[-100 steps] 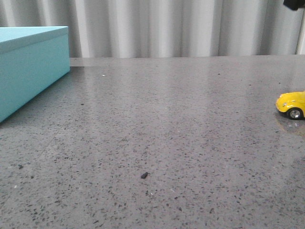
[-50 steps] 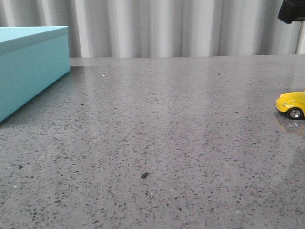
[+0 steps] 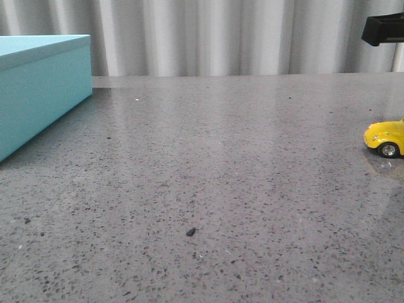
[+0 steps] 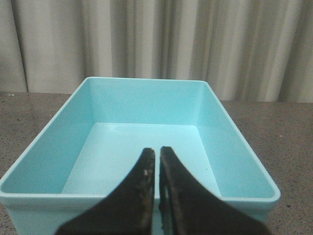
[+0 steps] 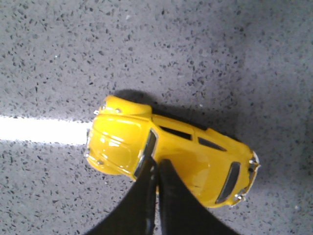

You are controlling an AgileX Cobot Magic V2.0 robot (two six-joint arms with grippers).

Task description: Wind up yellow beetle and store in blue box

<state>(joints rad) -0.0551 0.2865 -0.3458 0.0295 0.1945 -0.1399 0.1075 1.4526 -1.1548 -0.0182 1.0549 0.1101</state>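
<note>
The yellow beetle (image 3: 386, 137) stands on its wheels on the grey table at the far right, partly cut off by the front view's edge. In the right wrist view it (image 5: 195, 156) is seen from above, and my right gripper (image 5: 157, 164) is shut and empty over its roof. A black part of the right arm (image 3: 383, 28) shows above the car. The blue box (image 3: 38, 88) stands at the far left. In the left wrist view the box (image 4: 146, 100) is open-topped and empty, and my left gripper (image 4: 158, 151) is shut and empty above its near rim.
A small dark speck (image 3: 190, 231) lies on the speckled grey table in the front middle. The table's back edge (image 3: 240, 76) runs along a grey pleated curtain (image 3: 221, 35).
The black part of the right arm has come further into the front view at the top right, moving down and left. The beetle and the box have barely shifted.
</note>
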